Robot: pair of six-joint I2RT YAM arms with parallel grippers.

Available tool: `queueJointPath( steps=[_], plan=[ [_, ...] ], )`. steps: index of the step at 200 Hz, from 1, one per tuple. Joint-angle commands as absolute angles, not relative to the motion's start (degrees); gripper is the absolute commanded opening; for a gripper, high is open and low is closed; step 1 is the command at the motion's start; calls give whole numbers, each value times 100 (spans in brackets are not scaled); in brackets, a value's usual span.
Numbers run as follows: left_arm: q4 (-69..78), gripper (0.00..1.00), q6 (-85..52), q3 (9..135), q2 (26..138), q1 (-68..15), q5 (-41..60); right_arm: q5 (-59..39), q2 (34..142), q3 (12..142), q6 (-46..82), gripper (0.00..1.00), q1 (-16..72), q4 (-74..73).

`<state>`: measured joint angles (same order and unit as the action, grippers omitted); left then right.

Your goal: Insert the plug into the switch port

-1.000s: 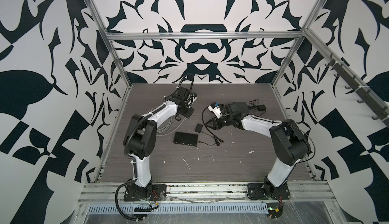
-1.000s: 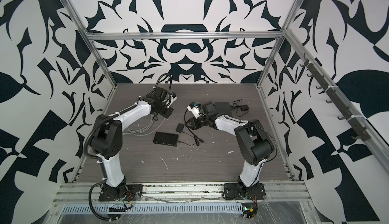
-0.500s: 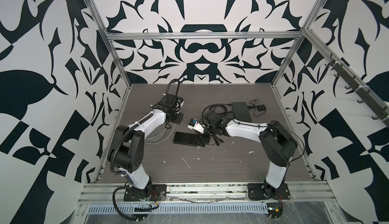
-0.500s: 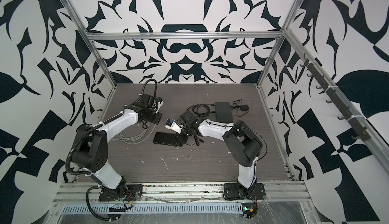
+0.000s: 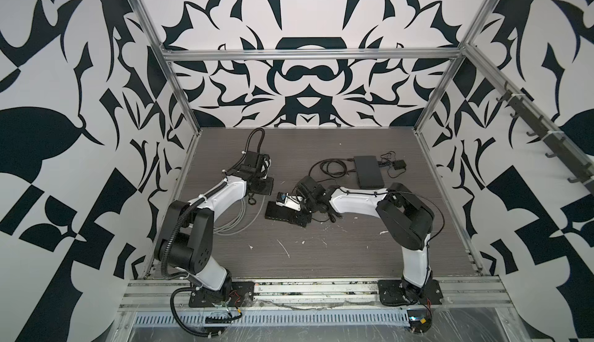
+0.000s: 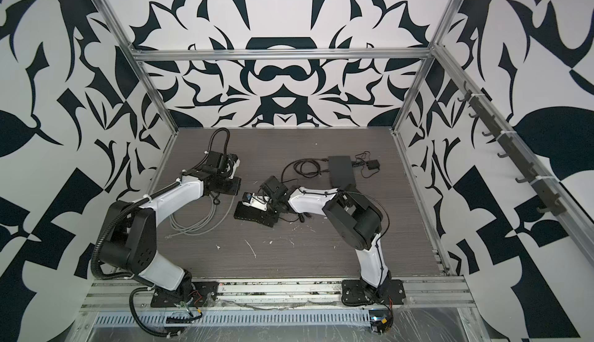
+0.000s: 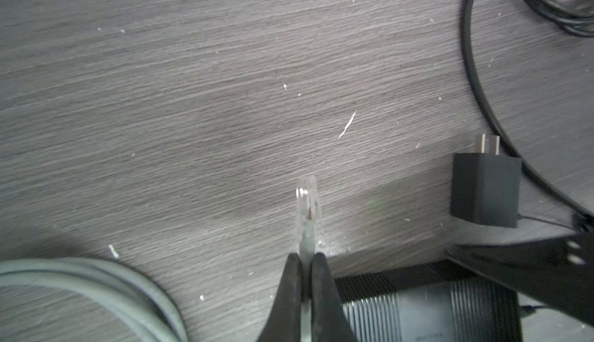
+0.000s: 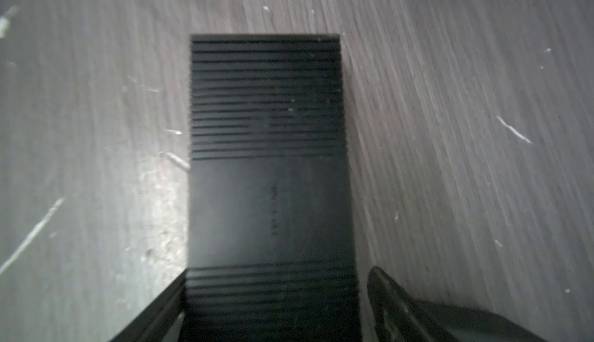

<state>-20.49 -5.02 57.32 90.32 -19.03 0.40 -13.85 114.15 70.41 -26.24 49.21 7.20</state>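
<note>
Now that the black ribbed switch is straddled by the parted right pincer, the left pincer's clamped clear plug can be aligned.

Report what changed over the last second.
The right gripper swung nearer and leftward to the switch; its open jaws now straddle it. The left gripper drew back leftward. Unchanged: it stays shut on the plug; the switch lies where it was.
</note>
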Motion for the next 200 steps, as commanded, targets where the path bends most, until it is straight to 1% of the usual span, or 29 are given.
queueJointPath(
  steps=[1,18,35,63,88,119,148,166,200],
  plan=[
    [-1991,0,-633,5680,8908,-1853,166,-1152,11462,7373,-2762,81,4920,963],
    [-1945,0,-575,5682,8911,-1847,230,-1113,11517,7365,-2592,73,4891,898],
    [-1957,0,-283,5778,8960,-1839,293,-1103,11616,7399,-2304,72,4747,933],
    [-2167,0,396,6235,9310,-1767,698,-1195,11606,7242,-1698,69,4287,822],
    [-2446,0,827,6644,9810,-1766,1128,-1132,11600,7119,-1213,69,3949,619],
    [-3164,0,1460,7350,10550,-1768,1267,-979,11671,7189,-812,69,3826,600],
    [-4055,0,2002,7980,11082,-1774,846,-1145,11694,7225,-341,69,3626,543],
    [-4271,0,1995,8134,11166,-1812,924,-1300,11737,7321,-166,69,3555,572],
    [-4199,0,1879,7988,11105,-1938,1289,-1173,11852,7622,-125,69,3553,970]
  ],
)
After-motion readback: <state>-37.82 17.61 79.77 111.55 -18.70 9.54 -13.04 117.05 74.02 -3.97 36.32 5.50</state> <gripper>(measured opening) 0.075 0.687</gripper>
